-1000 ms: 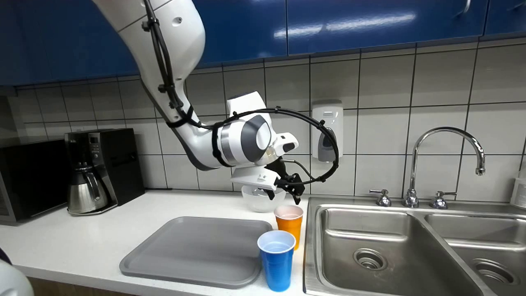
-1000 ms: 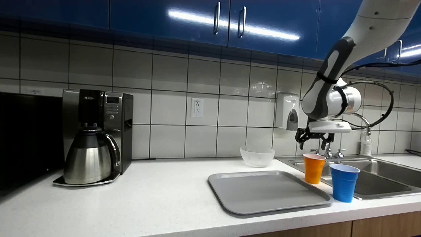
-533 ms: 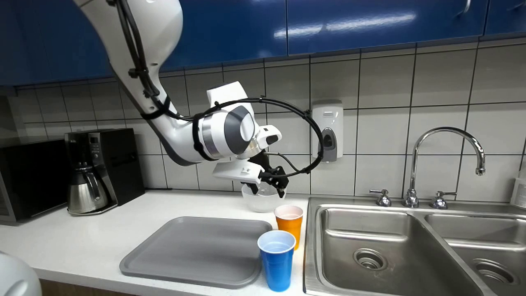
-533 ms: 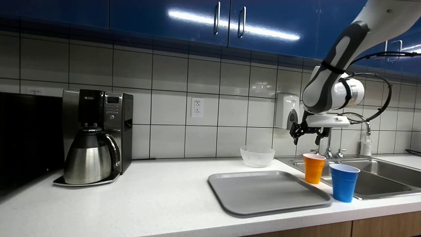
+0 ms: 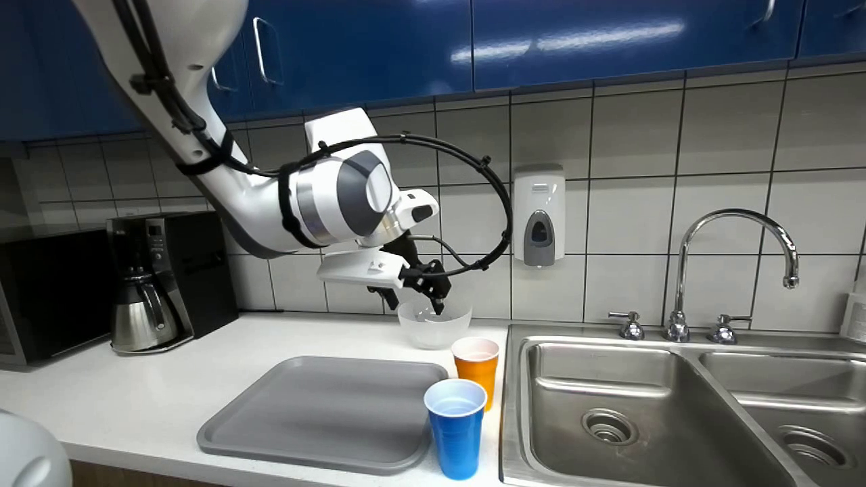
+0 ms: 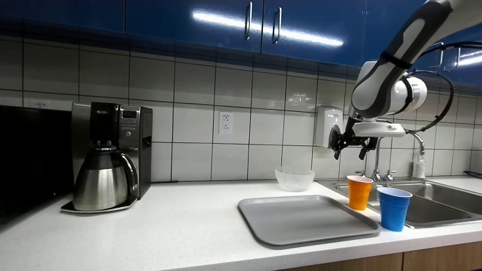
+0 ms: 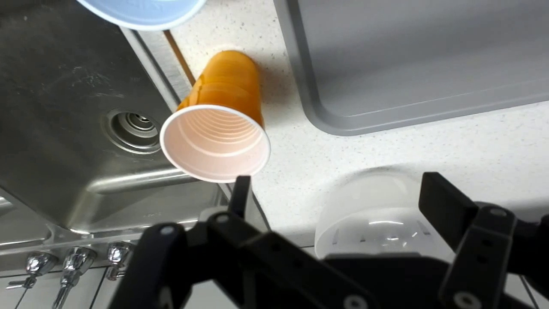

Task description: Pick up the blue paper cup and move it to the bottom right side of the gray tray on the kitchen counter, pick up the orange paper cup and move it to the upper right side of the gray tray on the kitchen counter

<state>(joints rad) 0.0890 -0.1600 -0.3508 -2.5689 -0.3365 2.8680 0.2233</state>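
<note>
The blue paper cup stands upright on the kitchen counter, just beside the gray tray's near right corner. Only its rim and inside show in the wrist view. The orange paper cup stands upright behind it, between the gray tray and the sink. In the wrist view the orange cup is left of the tray. My gripper is open and empty, in the air above and behind the cups.
A clear bowl stands by the wall, behind the tray. The steel sink with its faucet lies right of the cups. A soap dispenser hangs on the wall. A coffee maker stands at the left.
My open gripper has risen. In an exterior view it has moved left as well, from above the orange cup to above the clear bowl. The cups, tray and bowl have not moved.
</note>
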